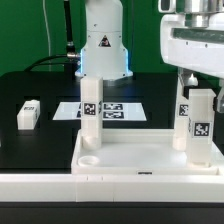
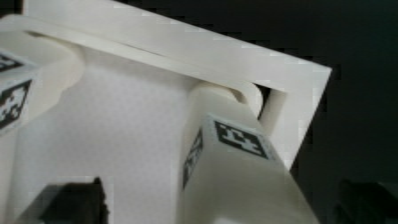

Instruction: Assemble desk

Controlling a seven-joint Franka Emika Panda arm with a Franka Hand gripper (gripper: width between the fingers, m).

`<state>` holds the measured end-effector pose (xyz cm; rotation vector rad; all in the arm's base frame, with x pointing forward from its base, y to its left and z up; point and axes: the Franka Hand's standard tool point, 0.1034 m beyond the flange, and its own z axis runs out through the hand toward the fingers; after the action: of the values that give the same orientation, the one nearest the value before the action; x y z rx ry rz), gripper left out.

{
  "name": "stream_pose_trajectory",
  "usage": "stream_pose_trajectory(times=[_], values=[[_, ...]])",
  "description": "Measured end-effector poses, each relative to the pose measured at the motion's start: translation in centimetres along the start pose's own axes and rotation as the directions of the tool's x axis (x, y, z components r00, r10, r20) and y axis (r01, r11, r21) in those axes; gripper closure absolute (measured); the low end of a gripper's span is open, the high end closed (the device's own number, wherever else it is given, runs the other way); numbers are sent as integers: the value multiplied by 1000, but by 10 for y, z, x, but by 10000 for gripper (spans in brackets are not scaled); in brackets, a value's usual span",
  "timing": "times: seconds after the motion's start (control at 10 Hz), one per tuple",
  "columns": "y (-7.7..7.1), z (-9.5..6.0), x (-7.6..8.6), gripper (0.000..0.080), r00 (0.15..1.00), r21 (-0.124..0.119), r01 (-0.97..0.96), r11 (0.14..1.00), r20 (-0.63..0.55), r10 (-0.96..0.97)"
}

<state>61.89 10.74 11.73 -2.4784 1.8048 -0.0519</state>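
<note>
**Desk assembly, exterior and wrist views.** The desk top (image 1: 125,150) lay socket-side up in the foreground. One leg (image 1: 90,108) stood upright in its far corner on the exterior view's left, and another, the right-hand leg (image 1: 197,125), stood in the near corner on that view's right. The gripper (image 1: 192,85) hung directly over the near right-hand leg.

We judged this to be the step of seating that leg. The next move would call for a straight lift clear of it, then a reach to the loose leg (image 1: 28,114) lying well apart on the table.

Both views showed the dark fingertips (image 2: 75,200) apart — either side of the leg, apparently not clamping it. Only the exterior view showed the loose leg and an empty socket (image 1: 88,158).
</note>
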Motion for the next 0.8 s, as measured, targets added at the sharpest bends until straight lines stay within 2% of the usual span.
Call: stream_pose_trajectory(times=[0.2,0.4,0.8], values=[[0,0,0,150,977,1,212,977,1,-212],[0,0,0,150,950,0,313,950,1,-313],[-2,-2,1,150,804,-7,594,804,-8,-594]])
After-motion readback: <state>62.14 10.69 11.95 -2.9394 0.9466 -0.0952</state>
